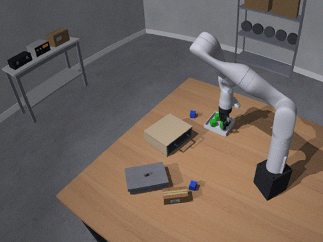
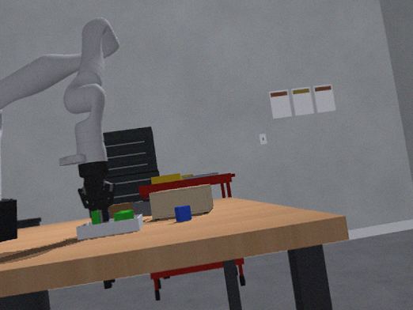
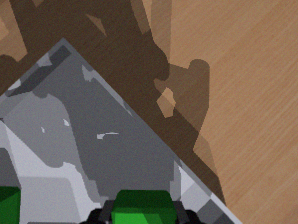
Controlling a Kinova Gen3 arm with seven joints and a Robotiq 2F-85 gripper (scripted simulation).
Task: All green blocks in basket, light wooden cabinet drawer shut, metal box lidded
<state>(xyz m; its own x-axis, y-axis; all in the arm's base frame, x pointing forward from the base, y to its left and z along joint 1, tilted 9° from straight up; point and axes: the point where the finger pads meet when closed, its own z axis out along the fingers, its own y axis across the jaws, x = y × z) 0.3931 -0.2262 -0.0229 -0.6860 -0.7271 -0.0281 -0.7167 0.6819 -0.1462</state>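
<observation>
Standing left of the basket (image 1: 225, 133) (image 2: 109, 229) (image 3: 145, 127), the cabinet (image 1: 168, 130) (image 2: 181, 202) is showing its drawer handle only from the top view. The arm (image 1: 246, 74) (image 2: 88, 100) is reaching down, and its tool (image 1: 225, 126) (image 2: 100, 219) (image 3: 144, 215) is grasping a green block (image 1: 221, 125) (image 2: 96, 217) (image 3: 144, 209) inside the basket, near two others.

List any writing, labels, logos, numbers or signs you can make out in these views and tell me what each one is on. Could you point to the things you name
No text is readable.
Small cardboard box (image 1: 175, 198): pale label with dark marks, too small to read.
Brown box on the side table (image 1: 58, 38): pale label, too small to read.
Three wall sheets (image 2: 281, 106) (image 2: 303, 104) (image 2: 325, 101): coloured bands on top, no legible words.
</observation>
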